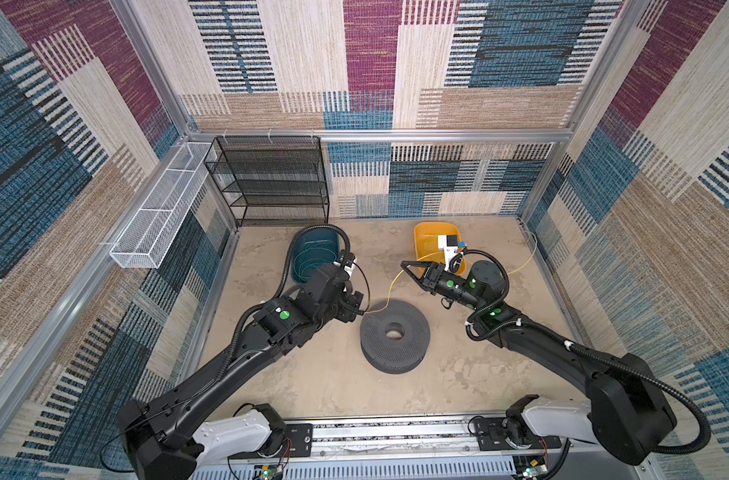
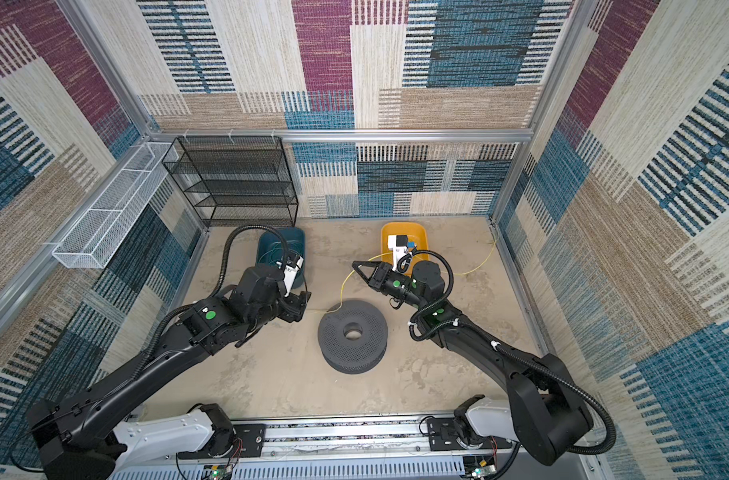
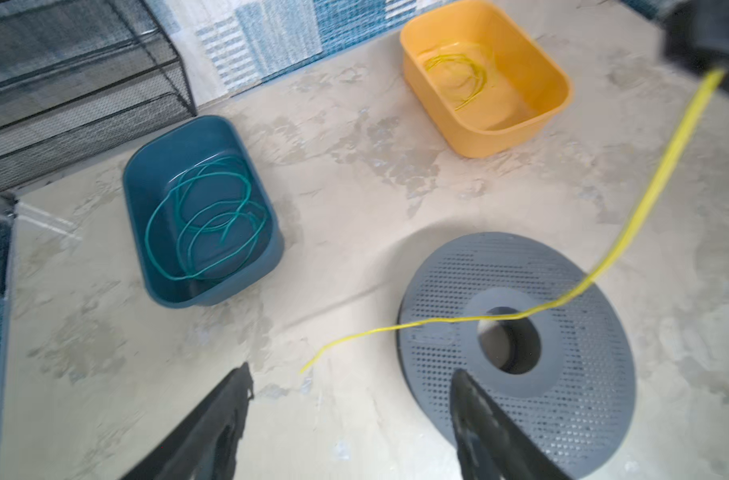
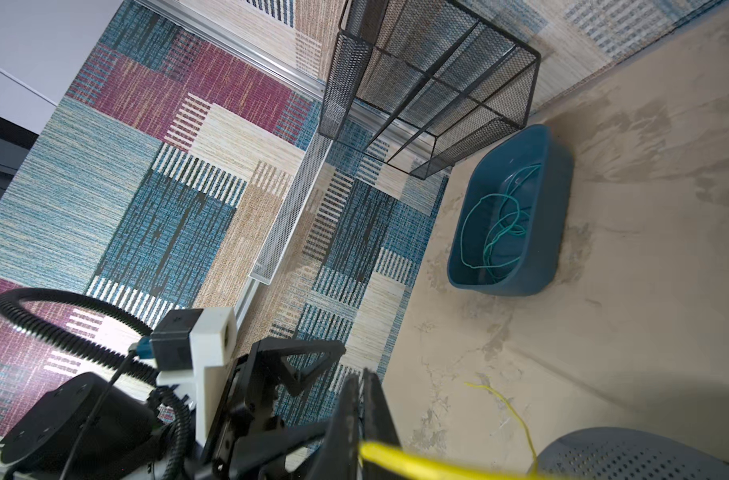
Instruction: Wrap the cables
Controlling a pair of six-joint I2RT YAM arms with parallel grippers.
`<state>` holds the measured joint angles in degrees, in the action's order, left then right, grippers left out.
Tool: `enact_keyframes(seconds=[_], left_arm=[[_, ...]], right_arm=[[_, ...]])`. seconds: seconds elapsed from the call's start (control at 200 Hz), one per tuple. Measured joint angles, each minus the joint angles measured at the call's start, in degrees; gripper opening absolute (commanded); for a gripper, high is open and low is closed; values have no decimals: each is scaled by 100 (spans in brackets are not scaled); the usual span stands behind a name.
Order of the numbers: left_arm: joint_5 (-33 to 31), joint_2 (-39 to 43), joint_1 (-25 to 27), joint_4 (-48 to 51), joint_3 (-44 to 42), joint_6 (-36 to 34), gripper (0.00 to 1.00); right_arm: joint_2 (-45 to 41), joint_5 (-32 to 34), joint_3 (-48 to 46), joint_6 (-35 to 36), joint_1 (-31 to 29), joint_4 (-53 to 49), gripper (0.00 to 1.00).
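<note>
The grey perforated spool lies flat on the table; take every position from it. Behind the spool, the right gripper is clamped on the yellow cable; beside the spool, the left gripper stands with jaws apart, holding nothing. The cable hangs down to the spool's rim; its free end lies just off the rim. Expect it to be light, limp and springy; pinch firmly near the free end.

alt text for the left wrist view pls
A thin yellow cable passes over the centre hole of a grey perforated spool, its free end just ahead of the left gripper's open fingers. Beyond sit a teal bin of green loops and a yellow bin of yellow loops.
</note>
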<state>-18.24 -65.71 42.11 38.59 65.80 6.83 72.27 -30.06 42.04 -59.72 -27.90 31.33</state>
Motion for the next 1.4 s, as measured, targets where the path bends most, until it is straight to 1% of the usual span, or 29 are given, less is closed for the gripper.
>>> enact_keyframes(seconds=[0.065, 0.165, 0.21, 0.361, 0.471, 0.581, 0.636, 0.671, 0.741, 0.826, 0.917, 0.987, 1.022, 1.057, 1.122, 1.217, 1.282, 1.352, 1.362, 1.397], left_arm=[[94, -144, -52, 299, 125, -186, 74], [525, -492, -68, 658, 284, -656, 72], [671, -595, -59, 750, 284, -719, 73], [1108, -697, 79, 752, -9, -1283, 78], [1097, -988, 114, 699, -68, -1606, 79], [1049, -1534, 72, 664, 52, -1897, 76], [994, -1801, 2, 710, 175, -1985, 75], [1003, -1947, -61, 719, 262, -2044, 72], [1005, -2131, -225, 721, 376, -2098, 71], [1025, -2157, -302, 726, 387, -2177, 65], [1228, -2162, -354, 719, 387, -2223, 59], [1255, -2166, -433, 715, 387, -2227, 53], [1250, -2166, -461, 717, 387, -2225, 46], [1255, -2166, -470, 717, 387, -2225, 41], [1276, -2164, -455, 721, 385, -2223, 39], [1318, -2133, -457, 728, 358, -2218, 27], [1292, -2105, -459, 730, 354, -2216, 13], [1257, -2079, -459, 730, 354, -2197, 1], [1257, -2074, -459, 730, 356, -2197, 0], [1257, -2063, -459, 730, 365, -2205, 0]], right_arm=[[-118, -107, 52, 127, 92, -201, 0], [-227, -262, 120, 221, 216, -404, 0], [-258, -332, 149, 278, 258, -492, 0], [-326, -566, 184, 321, 363, -619, 0], [-378, -717, 216, 319, 389, -684, 0], [-461, -861, 273, 319, 393, -706, 0], [-511, -909, 291, 319, 398, -717, 0], [-546, -940, 293, 319, 407, -719, 0], [-616, -1005, 299, 319, 437, -728, 0], [-702, -1091, 299, 319, 479, -776, 0], [-798, -1147, 299, 319, 520, -852, 0], [-841, -1158, 299, 319, 551, -872, 0], [-857, -1158, 299, 319, 566, -885, 0], [-870, -1161, 299, 319, 579, -890, 0], [-881, -1161, 299, 319, 590, -890, 0], [-881, -1161, 289, 319, 608, -892, 0], [-881, -1161, 289, 319, 608, -892, 0], [-883, -1158, 278, 319, 605, -887, 0], [-883, -1158, 275, 319, 605, -890, 0], [-883, -1156, 258, 317, 608, -892, 0]])
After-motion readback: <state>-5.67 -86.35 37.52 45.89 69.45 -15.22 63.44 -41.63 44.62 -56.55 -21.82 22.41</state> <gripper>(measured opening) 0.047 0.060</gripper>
